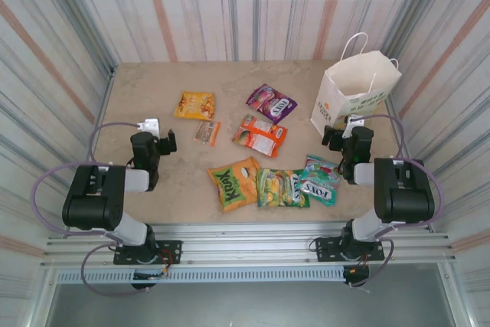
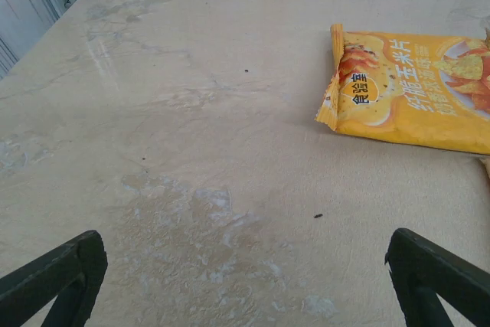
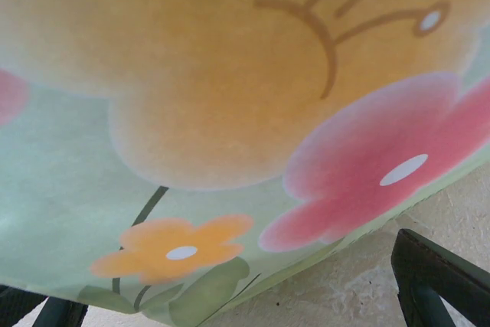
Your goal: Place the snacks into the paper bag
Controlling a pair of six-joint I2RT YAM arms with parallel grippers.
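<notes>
Several snacks lie flat on the table: a yellow-orange packet (image 1: 194, 105) (image 2: 413, 93), a small brown bar (image 1: 206, 132), a purple packet (image 1: 272, 102), an orange-red packet (image 1: 260, 135), the orange-green Krax packet (image 1: 234, 183), a green-yellow packet (image 1: 281, 188) and a teal packet (image 1: 320, 179). The white paper bag (image 1: 354, 93) stands upright at the back right, mouth open. My left gripper (image 1: 168, 142) (image 2: 245, 285) is open over bare table, the yellow-orange packet ahead to its right. My right gripper (image 1: 332, 137) (image 3: 237, 304) is open, close against the bag's flower-printed side (image 3: 230, 112).
Striped walls (image 1: 69, 59) enclose the beige marble table (image 1: 145, 97) on three sides. Free surface lies at the back left. The arm bases sit on a metal rail (image 1: 245, 239) at the near edge.
</notes>
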